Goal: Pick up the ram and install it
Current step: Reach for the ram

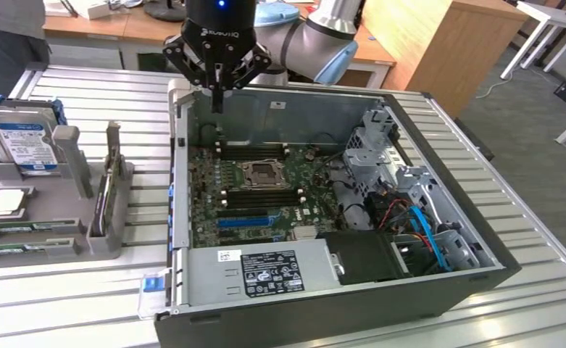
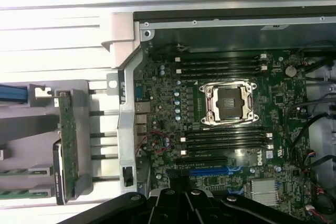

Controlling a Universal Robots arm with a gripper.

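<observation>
Gripper [image 1: 218,104] hangs above the back wall of the open PC case [image 1: 293,96], over its far corner on the exterior view's left. Fingers look pinched together to a point, nothing between them as far as I can tell.

The ram [image 1: 17,232] is well apart from it, lying flat in the gray fixture [image 1: 89,246] on the slatted table [image 1: 525,217], at the exterior view's left. A second green stick [image 1: 12,249] lies just beside it, so I cannot say which one is meant. From the wrist view they show as green strips [image 2: 18,172] beyond the case wall.

Inside the case, the motherboard [image 1: 307,190] has dark memory slots [image 1: 259,154] on both sides of the CPU socket [image 1: 261,172]; all look empty.

What could go wrong, my guess:
- wrong pick: the upright card [image 1: 109,190] and the hard drive [image 1: 22,141] sit in the same fixture, close together.
- a skewed grasp on such a thin stick would tilt it, and it would then jam at the slot.
- the blue expansion slot [image 1: 244,220] runs parallel to the memory slots (easy to confuse).
- the case wall sits close to the slot ends, so fingers could clip it.

Hard to tell: the ram's end is cut off by the frame edge, and its chips and label are unreadable. Whether the slot latches stand open or closed can't be made out.
</observation>
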